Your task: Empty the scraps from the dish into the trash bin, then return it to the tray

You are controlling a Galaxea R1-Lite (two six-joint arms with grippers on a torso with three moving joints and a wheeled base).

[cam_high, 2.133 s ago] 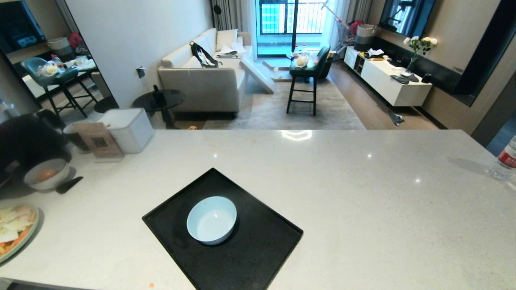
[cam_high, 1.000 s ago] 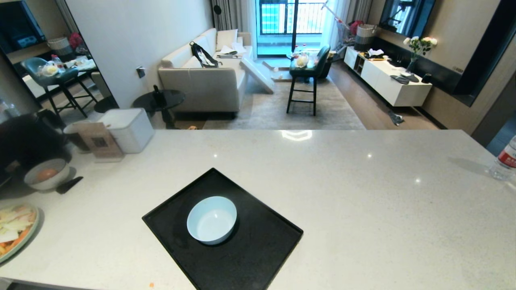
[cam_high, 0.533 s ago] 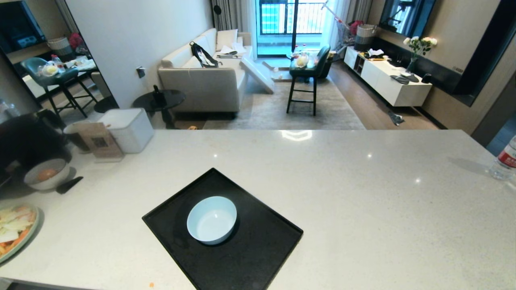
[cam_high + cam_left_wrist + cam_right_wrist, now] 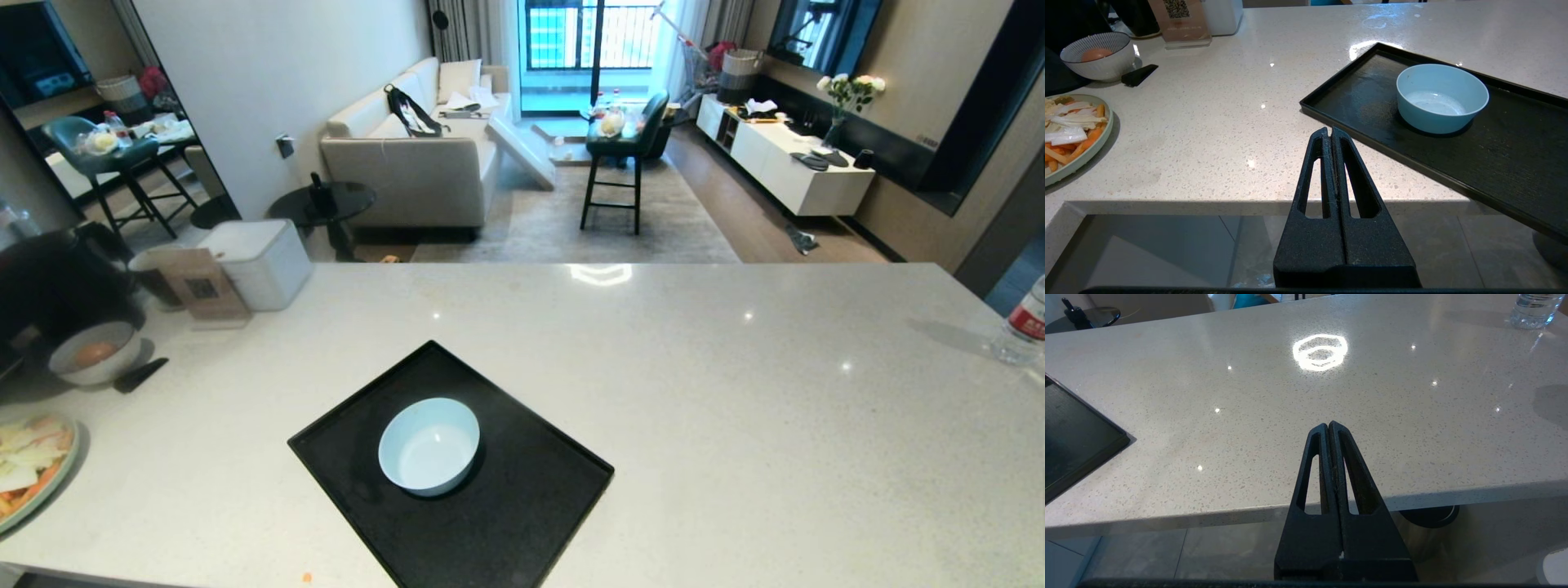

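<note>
The empty dish [image 4: 429, 447] sits upright on the tray [image 4: 506, 523], lower centre of the head view. Left gripper [image 4: 1329, 132] and right gripper [image 4: 1328, 426] are both clenched, holding nothing, at the counter's [image 4: 735, 392] near edge.

place: home, open kitchen-living room | signs: speckled worktop [image 4: 735, 392], sofa [image 4: 416, 163], bar stool [image 4: 624, 155], rug [image 4: 571, 220], TV cabinet [image 4: 784, 163]

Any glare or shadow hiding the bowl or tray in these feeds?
Head view: the dish and tray are evenly lit. Left wrist view: a bright spot touches the tray's far edge only. Right wrist view: ring-shaped glare sits on bare counter.
</note>
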